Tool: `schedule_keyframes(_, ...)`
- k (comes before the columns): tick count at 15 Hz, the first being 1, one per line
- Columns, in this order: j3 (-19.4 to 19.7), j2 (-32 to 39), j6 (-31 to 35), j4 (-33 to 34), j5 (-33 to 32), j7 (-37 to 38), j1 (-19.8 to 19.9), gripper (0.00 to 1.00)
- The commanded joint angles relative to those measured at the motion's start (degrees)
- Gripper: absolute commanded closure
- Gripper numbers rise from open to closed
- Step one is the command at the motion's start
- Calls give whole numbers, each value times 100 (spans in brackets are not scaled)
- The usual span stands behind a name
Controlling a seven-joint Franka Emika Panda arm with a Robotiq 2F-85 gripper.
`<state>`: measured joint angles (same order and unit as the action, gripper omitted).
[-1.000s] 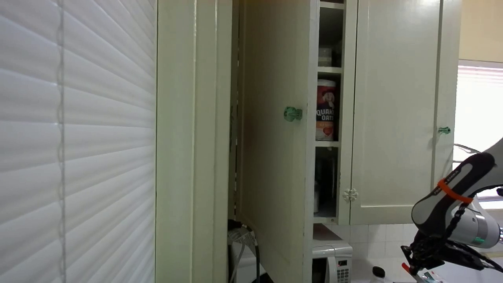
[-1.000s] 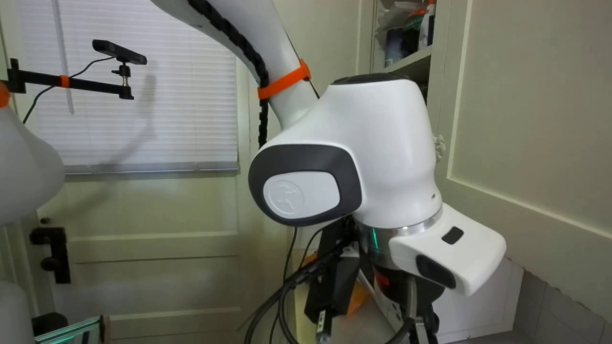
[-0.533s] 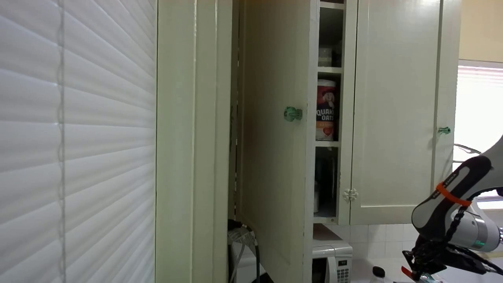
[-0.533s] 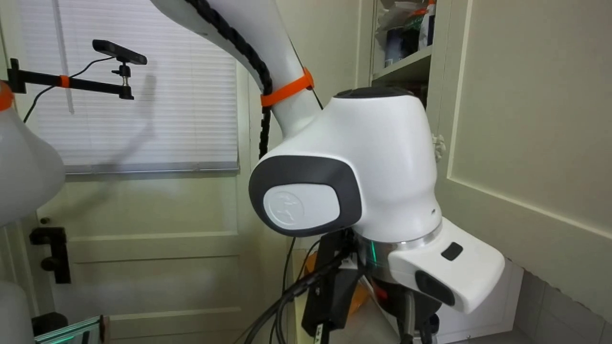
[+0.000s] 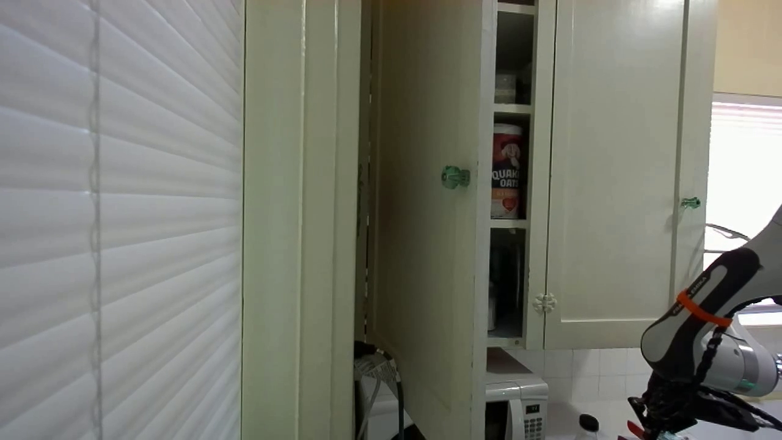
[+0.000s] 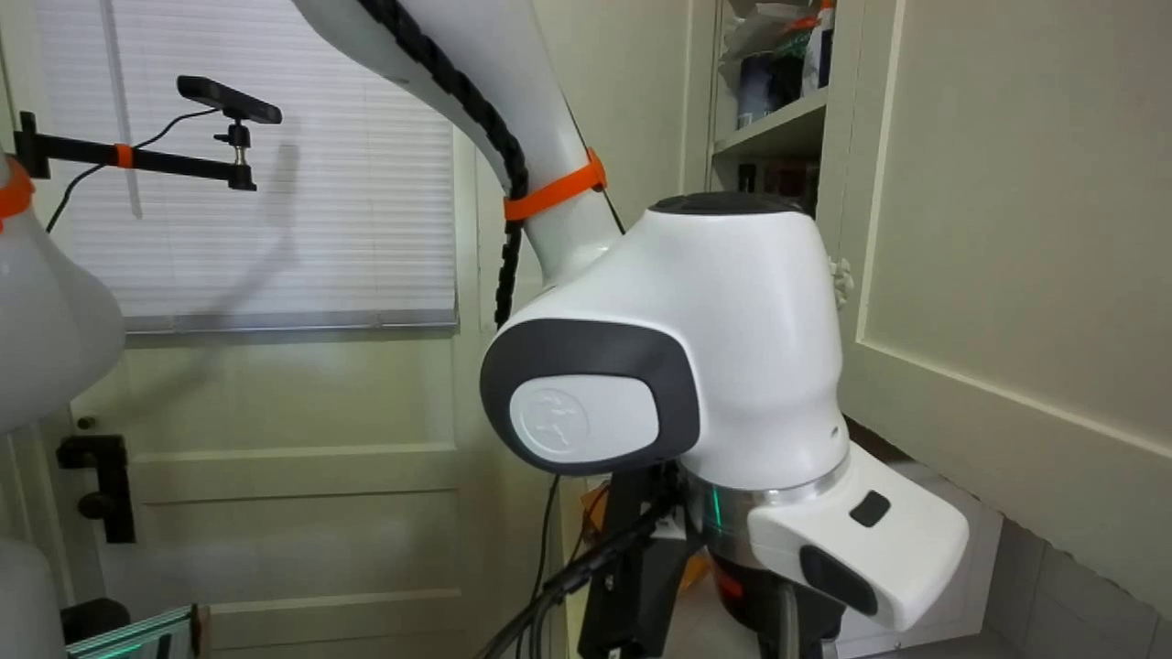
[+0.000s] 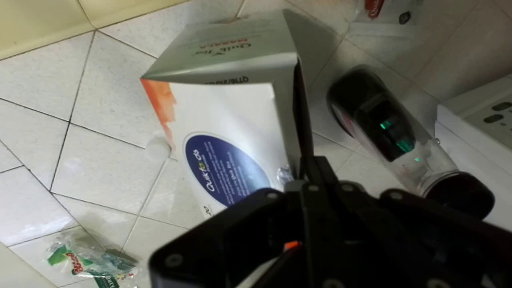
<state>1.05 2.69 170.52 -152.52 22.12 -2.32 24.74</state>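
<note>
In the wrist view my gripper has its fingers together, pointing at a white and silver-green carton with a blue oval label and an orange corner. The fingertips overlap the carton's open right edge. I cannot tell whether cardboard is pinched or only covered. A small shiny clear piece shows beside the left finger; what it belongs to is unclear. Right of the gripper is a clear bottle with dark ends, apart from the fingers. In both exterior views the fingertips are hidden or cut off by the lower edge.
A plastic packet lies on the tiles lower left, another packet at the top. A white appliance bounds the right. In an exterior view an open cabinet door stands by a microwave; the arm's wrist passes close to cabinet doors.
The arm and gripper have moved steadily downward in both exterior views. Cabinet doors and the things on the shelves have stayed put.
</note>
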Motion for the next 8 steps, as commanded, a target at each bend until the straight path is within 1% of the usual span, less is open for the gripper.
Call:
schedule_keyframes(1,57,129,-114,68,-158,32,25,100)
schedule_keyframes(8,7,371,-61,184,-62,-17,9,100)
